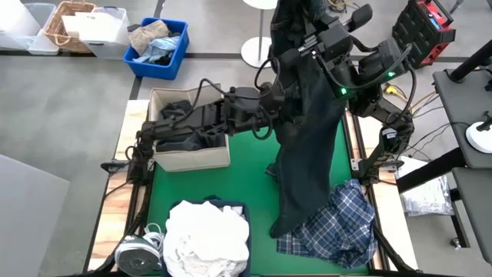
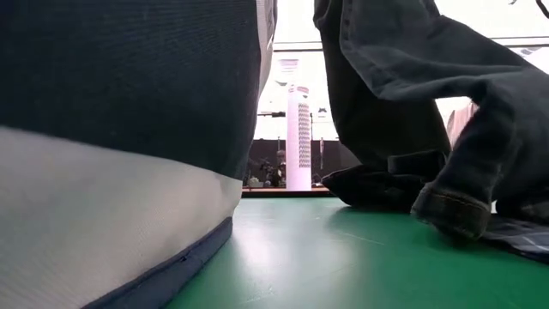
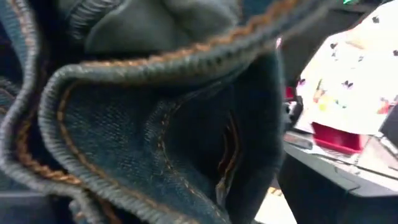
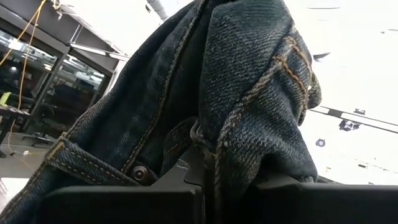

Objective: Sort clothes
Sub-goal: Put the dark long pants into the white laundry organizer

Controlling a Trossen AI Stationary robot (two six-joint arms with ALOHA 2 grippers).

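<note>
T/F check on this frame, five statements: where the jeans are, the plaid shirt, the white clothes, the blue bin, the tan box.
1. The dark jeans hang lifted above the green mat. True.
2. The plaid shirt lies inside the tan box. False: it lies on the mat, by the jeans' lower end.
3. The white clothes sit piled in a dark bin at the table's near edge. True.
4. The blue bin stands on the green mat. False: it is on the floor beyond the table.
5. The tan box holds white garments. False: its contents look dark.
</note>
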